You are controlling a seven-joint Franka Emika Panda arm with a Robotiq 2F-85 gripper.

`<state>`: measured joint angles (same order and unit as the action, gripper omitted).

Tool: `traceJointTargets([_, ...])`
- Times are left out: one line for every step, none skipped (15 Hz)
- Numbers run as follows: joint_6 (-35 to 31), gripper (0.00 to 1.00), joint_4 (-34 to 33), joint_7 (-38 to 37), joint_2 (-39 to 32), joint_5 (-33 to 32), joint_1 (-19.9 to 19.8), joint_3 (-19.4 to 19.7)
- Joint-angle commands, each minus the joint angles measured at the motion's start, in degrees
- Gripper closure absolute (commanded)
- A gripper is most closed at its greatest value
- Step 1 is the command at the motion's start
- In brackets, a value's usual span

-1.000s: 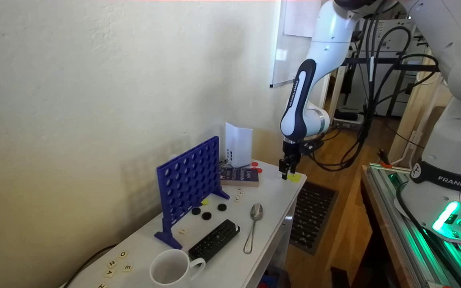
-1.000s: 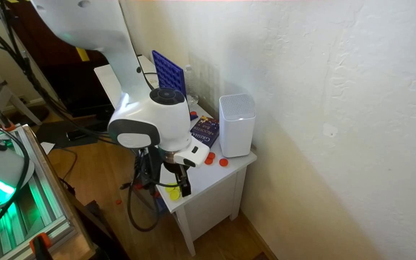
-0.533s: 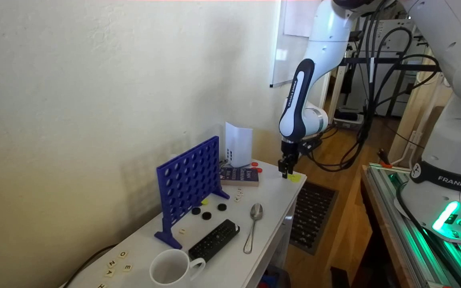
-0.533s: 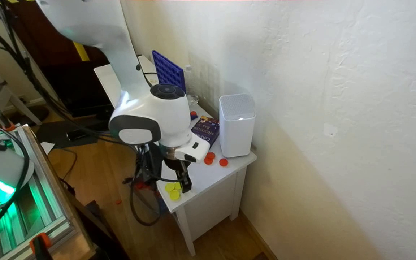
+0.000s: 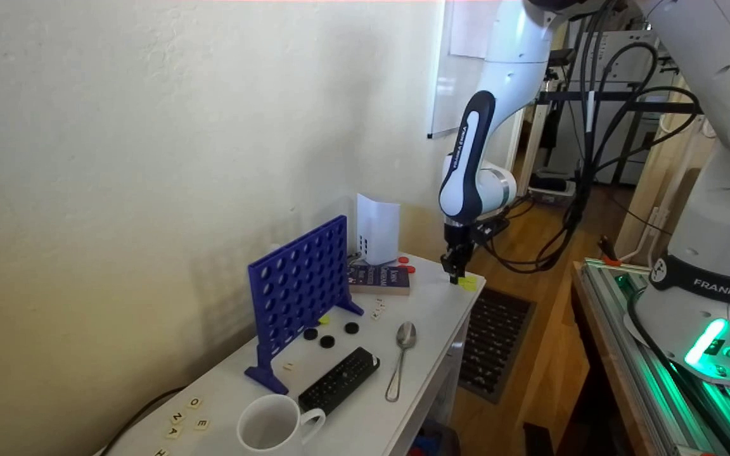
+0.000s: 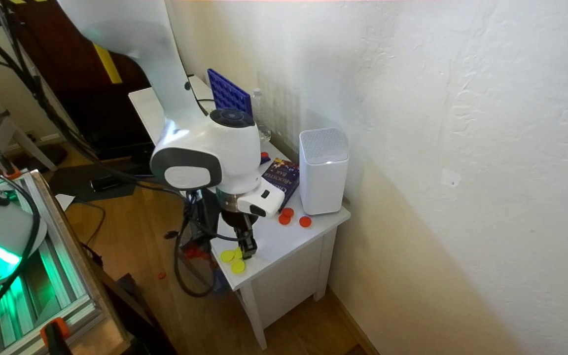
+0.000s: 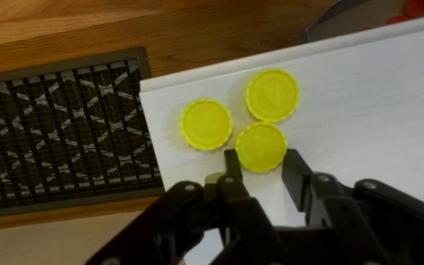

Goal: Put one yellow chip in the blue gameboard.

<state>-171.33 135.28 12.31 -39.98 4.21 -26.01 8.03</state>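
Observation:
Three yellow chips lie by the corner of the white tabletop in the wrist view: a left chip (image 7: 206, 124), an upper chip (image 7: 272, 95) and a lower chip (image 7: 261, 143). My gripper (image 7: 261, 157) is shut on that lower chip, one fingertip against each side of its rim. The lower chip also touches the upper one. In an exterior view the gripper (image 6: 248, 252) points down at the tabletop beside the chips. The blue gameboard (image 5: 298, 278) stands upright further along the table, and another yellow chip (image 5: 324, 320) lies near its foot.
Between gameboard and gripper are a book (image 5: 379, 280) and a white box (image 6: 324, 172), with red chips (image 6: 305, 222) nearby. Black chips (image 5: 327, 342), a remote (image 5: 339, 380), a spoon (image 5: 403, 354), letter tiles and a white mug (image 5: 270, 423) occupy the nearer table. The table edge runs close to the chips.
The gripper's fingers have come together around a yellow chip. The hand has shifted slightly toward the chips, and some chips have slid a little toward the table edge.

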Motion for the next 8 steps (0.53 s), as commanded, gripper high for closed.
traceJointTargets([-1.76, 0.91, 5.44, -0.87, 5.74, -1.53, 2.23, -0.62])
traceJointTargets([-4.06, 0.91, 7.69, -0.55, 7.89, -2.02, 3.45, -0.78])
traceJointTargets([-7.06, 0.91, 10.20, -0.18, 10.24, -2.58, 4.59, -1.27])
traceJointTargets([-10.57, 0.91, 12.71, -0.64, 12.35, -3.52, 7.33, -0.33])
traceJointTargets([-13.52, 0.91, 15.39, -1.42, 14.72, -4.19, 10.15, 0.53])
traceJointTargets([-16.71, 0.91, 17.56, -1.71, 16.59, -4.85, 13.08, 1.76])
traceJointTargets([-19.89, 0.91, 19.98, -1.58, 18.62, -5.16, 15.85, 2.54])
traceJointTargets([-23.30, 0.91, 22.10, -1.34, 20.38, -4.93, 19.41, 4.08])
